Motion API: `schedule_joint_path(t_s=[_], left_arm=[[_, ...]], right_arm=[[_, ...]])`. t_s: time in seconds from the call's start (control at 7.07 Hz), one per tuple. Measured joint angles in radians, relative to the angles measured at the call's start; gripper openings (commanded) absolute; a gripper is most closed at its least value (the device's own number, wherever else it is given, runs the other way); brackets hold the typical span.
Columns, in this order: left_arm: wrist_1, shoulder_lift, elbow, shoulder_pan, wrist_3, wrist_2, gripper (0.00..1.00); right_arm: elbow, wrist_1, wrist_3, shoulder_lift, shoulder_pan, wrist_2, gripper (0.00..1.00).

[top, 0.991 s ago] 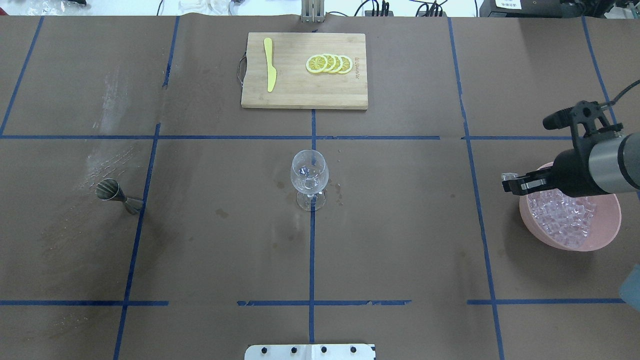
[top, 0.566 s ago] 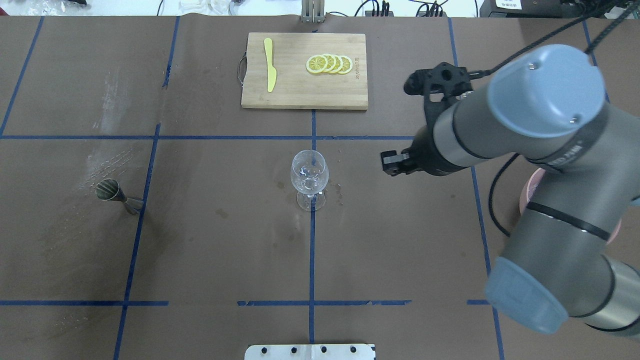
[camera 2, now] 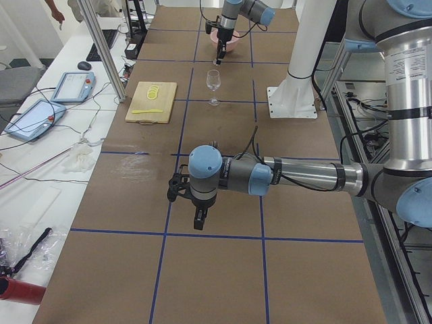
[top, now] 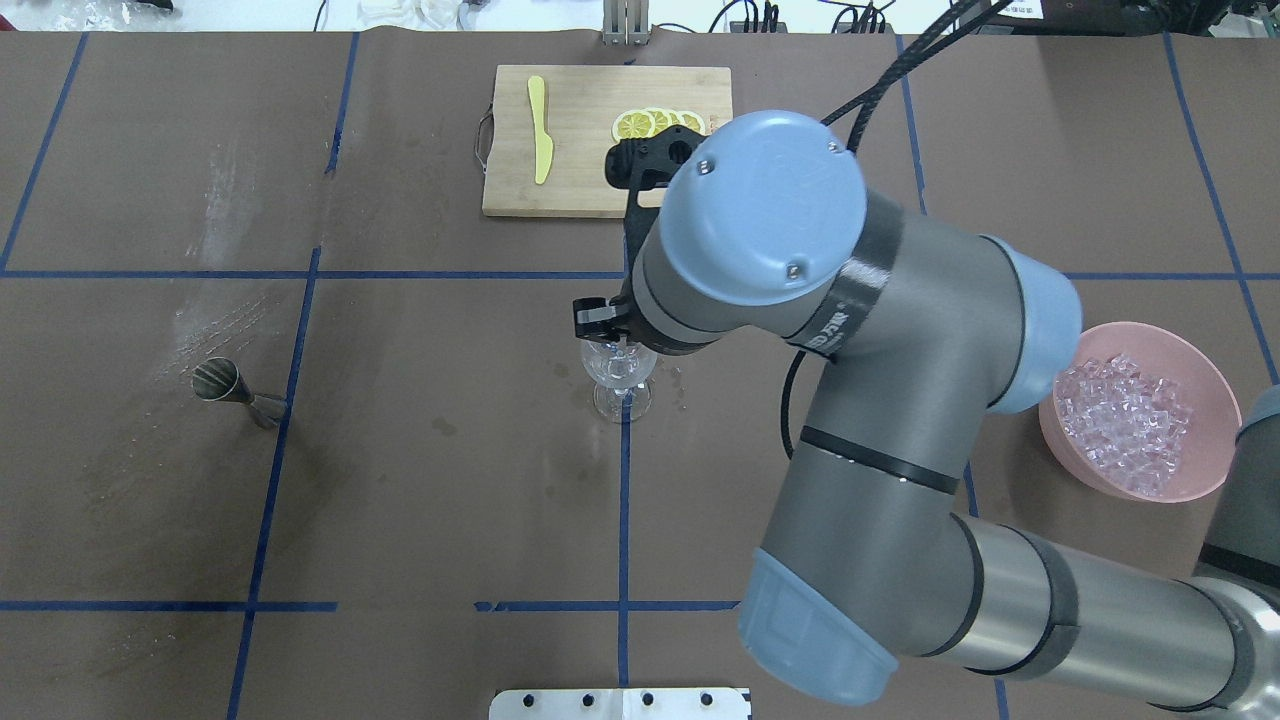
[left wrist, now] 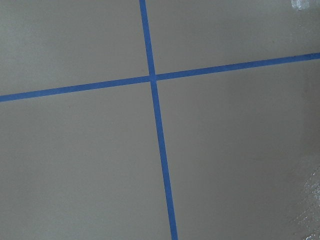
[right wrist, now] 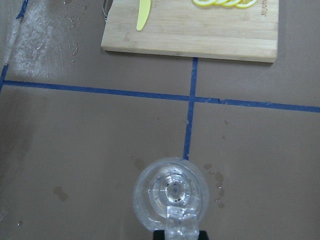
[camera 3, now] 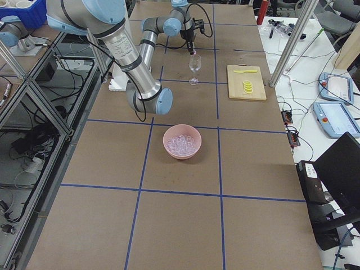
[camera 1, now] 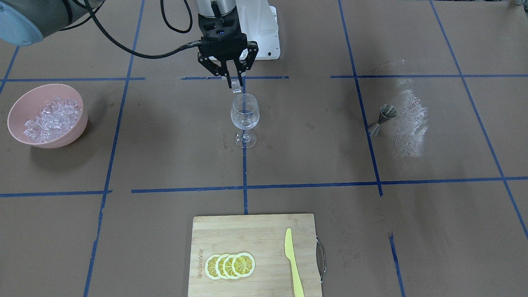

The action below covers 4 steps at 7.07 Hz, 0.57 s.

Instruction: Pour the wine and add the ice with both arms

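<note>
My right gripper hangs just above the rim of the clear wine glass, shut on one small clear ice cube. The right wrist view looks straight down into the glass, with the cube between the fingertips at the bottom edge. I cannot make out any wine in the glass. A pink bowl holds heaped ice. My left gripper shows only in the exterior left view, low over bare table far from the glass; I cannot tell whether it is open or shut.
A metal jigger stands on the robot's left side of the table. A bamboo cutting board beyond the glass carries lemon slices and a yellow knife. My right arm covers much of the overhead view.
My right arm has swung from above the ice bowl leftward to above the wine glass, carrying the ice cube. The glass, jigger and board have not moved.
</note>
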Motion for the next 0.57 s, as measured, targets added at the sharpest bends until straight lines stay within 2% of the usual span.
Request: schedule_joint_path(t_s=[0.42,0.57], left_arm=[[0.000,-0.001,0.000,0.000,0.000,0.000,1.00],[0.000,-0.001,0.000,0.000,0.000,0.000,1.00]], right_arm=[[-0.037,0.001,0.003,0.021,-0.023,-0.044,0.00],[-0.041,0.001,-0.003,0.020,-0.024,-0.054,0.47]])
